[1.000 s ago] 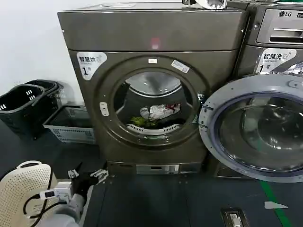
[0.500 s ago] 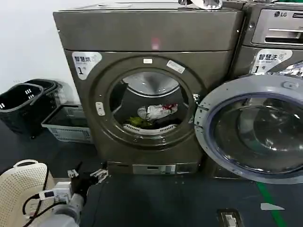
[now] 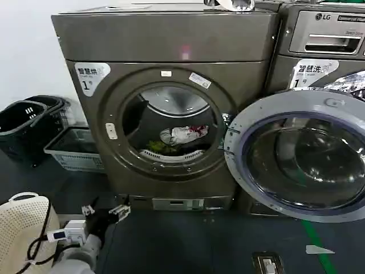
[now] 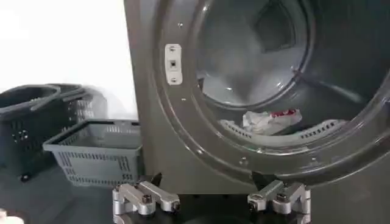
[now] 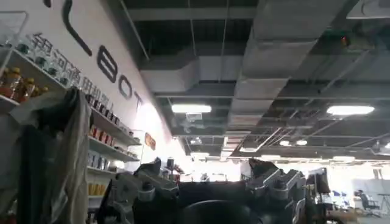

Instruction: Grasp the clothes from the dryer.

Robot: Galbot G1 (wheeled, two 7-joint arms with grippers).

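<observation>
1. Left gripper (image 3: 105, 212): low, in front of the bottom left corner of the machine, short of the kick panel. Its two metal fingers (image 4: 146, 198) stand spread with nothing between them. It has held the same low place over the last second.
2. Right gripper (image 5: 210, 189): its wrist camera looks up at ceiling ducts and wall shelving, so the arm is parked pointing away from the work; jaws apart, empty.
3. Change: over the last second the whole scene has slid leftward in the head view. The large bronze-grey front-loading dryer (image 3: 165, 40) now sits further left and the grey LG-branded machine (image 3: 319, 34) shows more of itself. Judgement: the body is re-aiming at the opening; the reach has not begun.
4. Round porthole (image 3: 165, 123) stands open; the glass door with pale grey ring (image 3: 296, 154) is swung out towards the right, clear of the left arm's path.
5. Small bundle of soft clothes (image 3: 181, 136): lies on the drum floor, just behind the lower lip and right of centre. White piece with red marks on top, crumpled; the yellow-green piece peeks out at its left, lower. Untouched, well apart from both grippers.
6. Judgement: loose and soft; a pinch on the raised white fold should take it.
</observation>
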